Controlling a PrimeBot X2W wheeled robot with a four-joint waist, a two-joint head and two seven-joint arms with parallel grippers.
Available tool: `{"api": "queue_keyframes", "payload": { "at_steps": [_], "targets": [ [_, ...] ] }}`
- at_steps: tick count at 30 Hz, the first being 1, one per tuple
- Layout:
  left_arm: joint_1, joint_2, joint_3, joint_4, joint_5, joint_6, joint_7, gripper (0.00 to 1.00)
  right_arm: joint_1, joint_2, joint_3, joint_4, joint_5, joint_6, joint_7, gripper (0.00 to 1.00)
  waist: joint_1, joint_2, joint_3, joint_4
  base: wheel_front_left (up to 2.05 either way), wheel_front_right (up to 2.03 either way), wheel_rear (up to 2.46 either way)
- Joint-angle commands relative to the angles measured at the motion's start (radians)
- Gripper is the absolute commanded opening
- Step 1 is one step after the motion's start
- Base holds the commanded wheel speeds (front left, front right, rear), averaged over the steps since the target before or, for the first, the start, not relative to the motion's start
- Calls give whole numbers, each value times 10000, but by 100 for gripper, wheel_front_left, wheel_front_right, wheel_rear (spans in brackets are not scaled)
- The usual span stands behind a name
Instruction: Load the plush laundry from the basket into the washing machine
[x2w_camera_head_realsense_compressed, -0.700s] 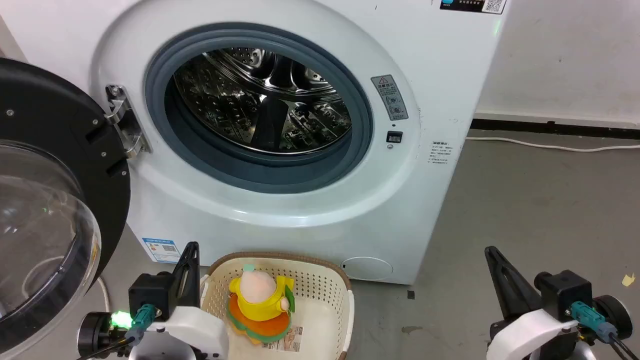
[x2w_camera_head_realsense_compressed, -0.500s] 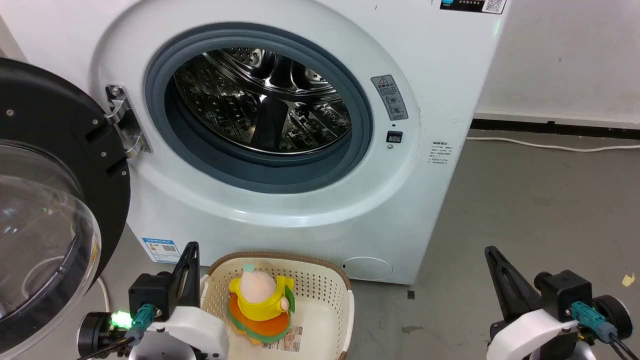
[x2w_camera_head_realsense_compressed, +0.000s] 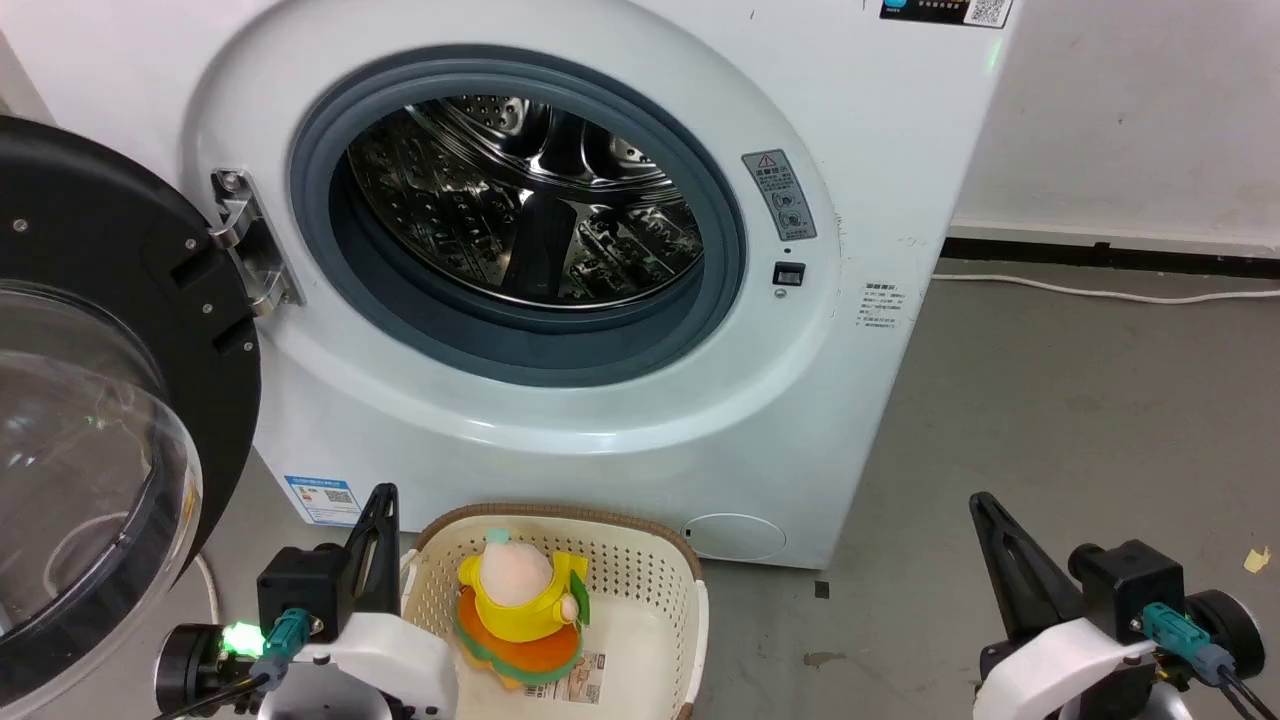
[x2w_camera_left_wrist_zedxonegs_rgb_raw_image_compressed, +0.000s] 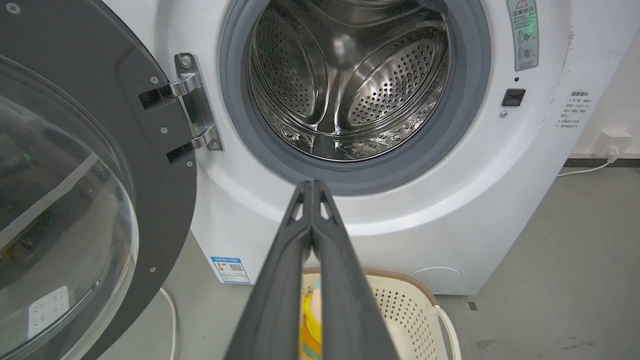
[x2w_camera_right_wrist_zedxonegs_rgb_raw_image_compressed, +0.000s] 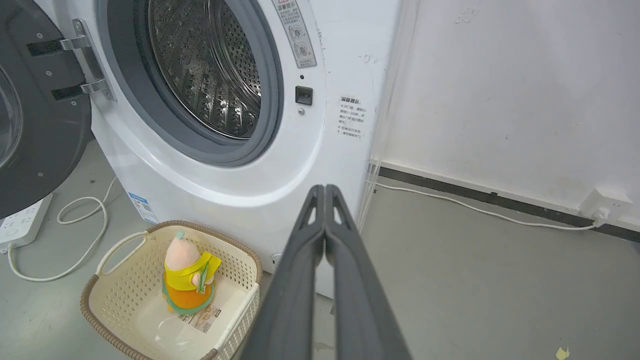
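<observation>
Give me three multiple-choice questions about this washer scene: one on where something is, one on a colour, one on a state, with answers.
1. Where is the plush doll?
A. In the drum
B. In the basket
C. On the floor

2. What colour is the doll's top?
A. Yellow
B. Blue
C. Black

3. How is the washing machine door?
A. Shut
B. Removed
C. Swung open

Answers:
1 B, it sits upright within the perforated walls.
2 A, yellow shows below its pink head.
3 C, it stands swung out on its hinge.
</observation>
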Motion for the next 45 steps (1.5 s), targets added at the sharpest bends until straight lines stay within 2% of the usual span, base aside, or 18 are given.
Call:
{"api": "queue_keyframes", "payload": {
  "at_steps": [1,7,8,10,11,12,27,45],
  "targets": [
    [152,1,26,-43,26,28,3,0,-22,-4,-26,-41,-76,-9,14,0,0,0,0,0,0,0,0],
    [152,1,26,-43,26,28,3,0,-22,-4,-26,-41,-76,-9,14,0,0,0,0,0,0,0,0],
    [-2,0,-3,2,-2,-2,-4,100,0,0,1,1,9,0,-4,100,0,0,0,0,0,0,0],
    [-2,0,-12,2,-3,-1,-6,100,1,0,7,3,15,0,-6,100,0,0,1,0,0,0,0],
    [-3,0,-15,2,-3,0,-6,0,1,0,12,5,16,0,-6,0,0,0,1,0,0,0,0],
    [-3,0,-13,2,-2,-2,0,100,0,0,13,6,6,0,0,100,0,0,1,0,0,0,0],
    [-91,18,-200,105,-10,79,-292,100,-79,0,-175,4,348,-1,-291,100,0,0,324,-103,0,0,0],
    [-902,264,-510,1362,28,6,-665,100,-563,-1,-274,81,894,-2,-666,100,0,0,1691,-596,0,0,0]
  ]
}}
